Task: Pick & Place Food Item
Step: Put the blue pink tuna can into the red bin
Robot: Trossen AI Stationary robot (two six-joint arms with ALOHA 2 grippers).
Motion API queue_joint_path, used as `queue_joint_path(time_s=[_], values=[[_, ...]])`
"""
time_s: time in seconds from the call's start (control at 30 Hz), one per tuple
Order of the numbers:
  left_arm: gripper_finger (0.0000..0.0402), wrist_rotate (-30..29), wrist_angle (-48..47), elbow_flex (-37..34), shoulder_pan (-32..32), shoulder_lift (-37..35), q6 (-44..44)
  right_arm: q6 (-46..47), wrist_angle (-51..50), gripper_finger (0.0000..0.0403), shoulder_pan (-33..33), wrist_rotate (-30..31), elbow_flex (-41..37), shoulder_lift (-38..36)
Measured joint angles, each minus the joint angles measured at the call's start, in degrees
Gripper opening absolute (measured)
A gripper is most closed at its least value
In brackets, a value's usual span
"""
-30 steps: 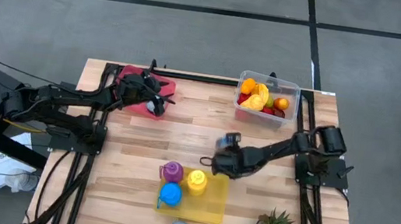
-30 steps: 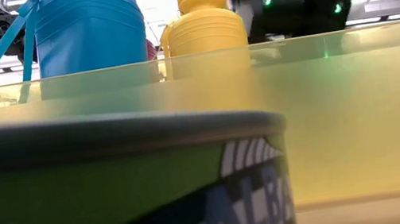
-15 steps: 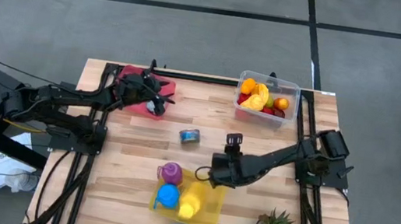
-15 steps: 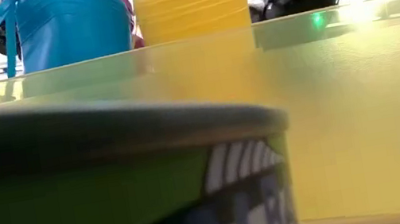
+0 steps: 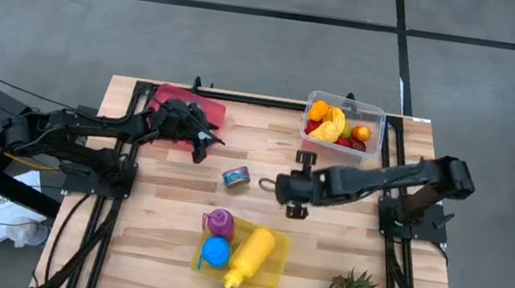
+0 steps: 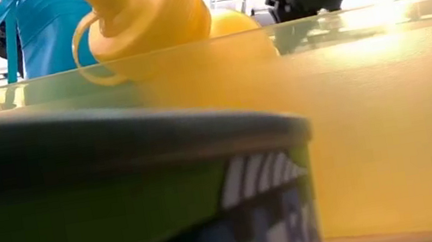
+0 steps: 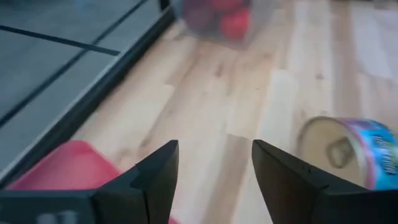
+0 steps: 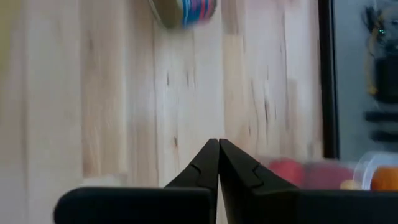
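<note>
Where it lies tipped on bare wood, a blue-labelled tin [image 5: 236,175]; left end effector [image 5: 201,143] agape, right end effector [image 5: 284,187] pinched empty.

blue-labelled can [image 5: 236,175]; yellow bottle [image 5: 251,255]

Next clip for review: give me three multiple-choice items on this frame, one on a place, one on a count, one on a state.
1. Where does the small blue can lie?
A. In the clear fruit tub
B. On bare wood between the two grippers
C. In the yellow tray

2. How many bottles are in the yellow tray?
A. One
B. Five
C. Three

3. How does the yellow bottle stand?
A. Tipped over
B. Upright
C. Held by a gripper

Key: 1 B, the can sits on the table between the left gripper and the right gripper. 2 C, purple, blue and yellow. 3 A, it lies slanted across the tray.
</note>
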Motion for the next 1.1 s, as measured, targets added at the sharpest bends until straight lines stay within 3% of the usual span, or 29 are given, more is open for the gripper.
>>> queue_joint_path(time_s=[0.1, 0.2, 0.3, 0.47, 0.63, 0.77, 0.93, 1.1], values=[[0.0190, 2.7, -0.2, 0.0, -0.7, 0.0, -0.2, -3.4, 4.4, 0.0017, -1.8, -4.1, 0.0, -2.2], [0.0188, 5.9, -0.4, 0.0, -2.1, 0.0, 0.1, -4.9, 7.7, 0.0058, -4.1, -10.7, 0.1, -2.9], [0.0192, 6.4, -0.7, 0.0, -3.7, 0.0, -0.3, -5.3, 10.0, 0.0125, -6.9, -19.3, 0.0, -2.5], [0.0224, 4.0, -1.0, 0.0, -4.5, 0.0, -0.4, -10.6, 14.9, 0.0259, -9.8, -21.9, -0.2, 1.3], [0.0252, 3.5, -1.8, 0.0, -4.5, 0.0, -0.3, -14.5, 17.4, 0.0344, -12.8, -27.3, 0.9, 7.3], [0.0257, 3.5, -2.0, 0.0, -4.5, 0.0, 0.0, -17.1, 16.6, 0.0374, -15.1, -29.6, 5.0, 12.1], [0.0253, 3.4, -1.9, 0.0, -4.5, 0.0, 0.1, -21.7, 13.8, 0.0382, -16.6, -29.8, 11.9, 16.7], [0.0250, -1.5, -3.3, 0.0, -4.2, 0.0, 1.7, -24.8, 11.9, 0.0382, -18.8, -33.5, 14.3, 21.5]])
